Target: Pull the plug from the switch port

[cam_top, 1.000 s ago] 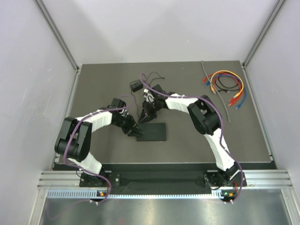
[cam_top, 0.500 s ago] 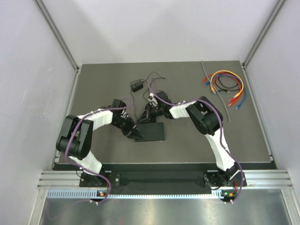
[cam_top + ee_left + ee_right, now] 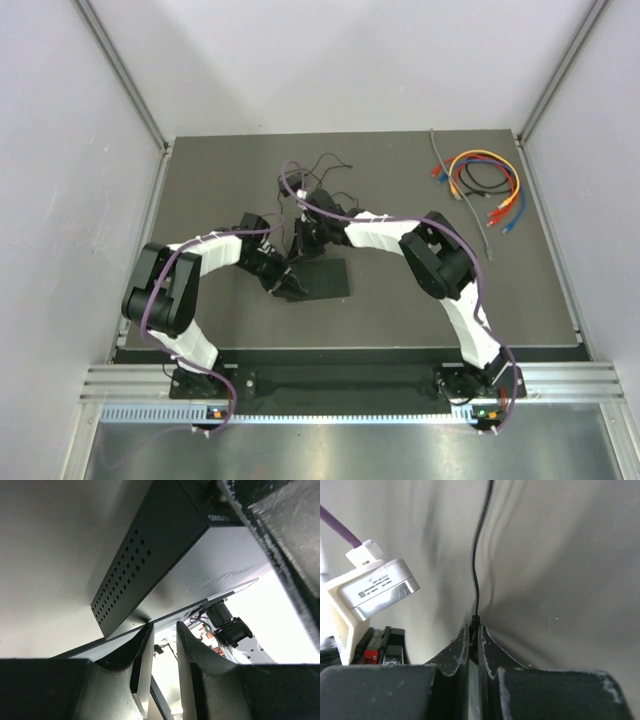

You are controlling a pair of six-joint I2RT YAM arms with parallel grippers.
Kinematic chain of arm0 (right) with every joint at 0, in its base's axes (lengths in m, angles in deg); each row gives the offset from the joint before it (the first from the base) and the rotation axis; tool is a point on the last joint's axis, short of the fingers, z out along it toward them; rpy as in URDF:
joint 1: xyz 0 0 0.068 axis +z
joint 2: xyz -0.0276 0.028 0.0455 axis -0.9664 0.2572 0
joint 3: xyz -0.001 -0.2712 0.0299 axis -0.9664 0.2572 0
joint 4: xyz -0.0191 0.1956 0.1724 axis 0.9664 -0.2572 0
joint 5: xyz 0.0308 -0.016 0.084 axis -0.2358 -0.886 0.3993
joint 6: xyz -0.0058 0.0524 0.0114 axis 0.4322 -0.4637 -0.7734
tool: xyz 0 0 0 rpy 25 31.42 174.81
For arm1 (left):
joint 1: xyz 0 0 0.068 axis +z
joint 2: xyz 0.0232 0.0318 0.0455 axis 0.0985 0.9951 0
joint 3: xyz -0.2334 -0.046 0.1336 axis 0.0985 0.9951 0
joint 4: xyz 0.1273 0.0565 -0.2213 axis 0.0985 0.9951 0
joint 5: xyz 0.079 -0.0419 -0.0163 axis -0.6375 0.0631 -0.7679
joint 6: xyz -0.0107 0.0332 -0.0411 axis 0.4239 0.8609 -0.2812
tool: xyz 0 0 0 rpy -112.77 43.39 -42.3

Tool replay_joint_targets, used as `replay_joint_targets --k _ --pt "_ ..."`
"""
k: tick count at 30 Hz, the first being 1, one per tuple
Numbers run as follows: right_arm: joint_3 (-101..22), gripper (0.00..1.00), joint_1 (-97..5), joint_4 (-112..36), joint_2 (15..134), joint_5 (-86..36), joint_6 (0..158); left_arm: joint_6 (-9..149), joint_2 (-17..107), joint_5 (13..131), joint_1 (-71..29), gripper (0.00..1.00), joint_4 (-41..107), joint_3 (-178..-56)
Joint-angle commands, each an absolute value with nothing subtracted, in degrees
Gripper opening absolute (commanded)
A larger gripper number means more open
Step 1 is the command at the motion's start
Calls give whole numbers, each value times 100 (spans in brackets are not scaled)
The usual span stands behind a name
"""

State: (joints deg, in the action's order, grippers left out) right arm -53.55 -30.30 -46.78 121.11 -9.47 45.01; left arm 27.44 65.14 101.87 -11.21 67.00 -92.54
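The switch point(image 3: 322, 280) lies flat on the tabletop point(image 3: 420, 290), about midway between the 2 arms. Its left end sits under the left arm's tip, and the right arm reaches in over its far edge.

The split looks deliberate: 1 arm steadies the box so it cannot slide while the other draws the lead out of the port.

The left fingers point(image 3: 142, 655) stand apart. Only bright background shows in the gap between them, and their tips are pushed up against the switch's flat face beside its vented side. This looks like bracing rather than pinching, though I cannot tell how hard they bear down.

The right fingers point(image 3: 457, 650) are together, clamped on a thin black cable point(image 3: 475, 555) that comes out from between their tips and runs away across the grey surface. The plug is not inside that pinch. No switch shows in the right wrist view, so the plug may already be clear of the port, but that cannot be confirmed.
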Motion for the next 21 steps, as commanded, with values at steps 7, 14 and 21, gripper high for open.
replay_joint_targets --k 7,14,21 --pt "-4923 0 -3334 -2923 11882 -710 3496 2902 6768 9033 -1096 31 6968 -8983" --pt "-4297 0 -3686 -617 12146 -48 714 2884 6786 9042 -1087 32 6968 -8957" --pt "-4860 0 -3660 -2409 12032 -162 2427 3367 6409 9270 -1105 31 6924 -9150"
